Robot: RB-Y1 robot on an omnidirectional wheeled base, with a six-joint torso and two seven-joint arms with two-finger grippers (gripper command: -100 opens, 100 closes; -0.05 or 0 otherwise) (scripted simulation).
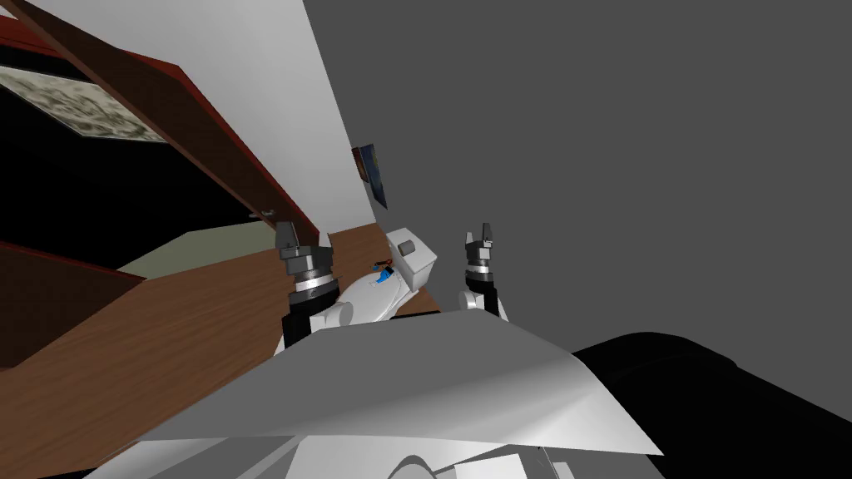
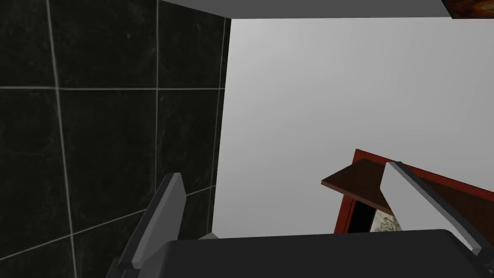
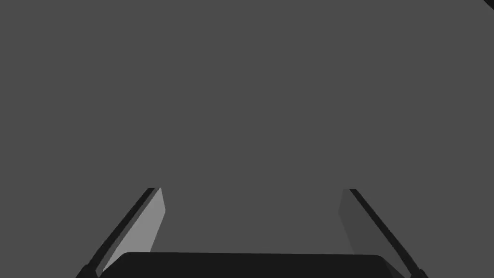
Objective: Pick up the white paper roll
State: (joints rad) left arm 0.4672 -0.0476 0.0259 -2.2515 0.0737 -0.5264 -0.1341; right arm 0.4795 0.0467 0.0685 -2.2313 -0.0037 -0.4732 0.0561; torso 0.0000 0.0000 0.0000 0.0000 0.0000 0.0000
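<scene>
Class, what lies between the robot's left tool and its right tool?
In the head view, a white toilet tank with a small greyish roll on top lies between the left tool and right tool.

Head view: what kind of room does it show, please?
Most likely a bathroom. There is a white toilet with a roll on its tank, and the left wrist view shows a wall of dark tiles.
</scene>
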